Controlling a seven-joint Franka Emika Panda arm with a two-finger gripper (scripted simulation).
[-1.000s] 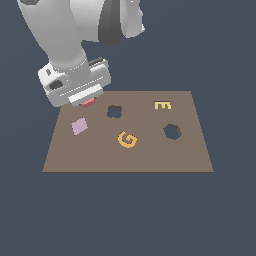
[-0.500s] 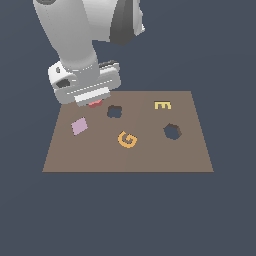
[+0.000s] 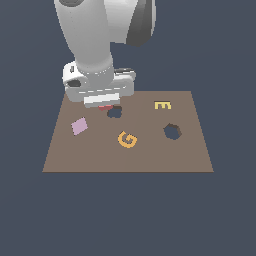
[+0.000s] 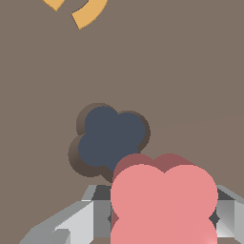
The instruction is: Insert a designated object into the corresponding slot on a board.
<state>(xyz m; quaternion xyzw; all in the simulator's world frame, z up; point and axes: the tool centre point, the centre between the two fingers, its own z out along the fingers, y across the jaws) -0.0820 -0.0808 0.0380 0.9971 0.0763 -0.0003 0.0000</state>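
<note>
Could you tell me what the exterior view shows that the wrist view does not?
Only the exterior view shows the whole board, the lilac diamond, the yellow E, the hexagonal hole and the arm. Only the wrist view shows the fingers gripping the red block beside the slot. Both show the block, the slot and the orange G.

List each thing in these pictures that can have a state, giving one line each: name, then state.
Red block: between the gripper fingers, not yet in its slot.
Lobed slot: empty.
Hexagonal hole: empty.
Gripper: shut on the red block.
Lilac diamond: flat on the board.
</note>
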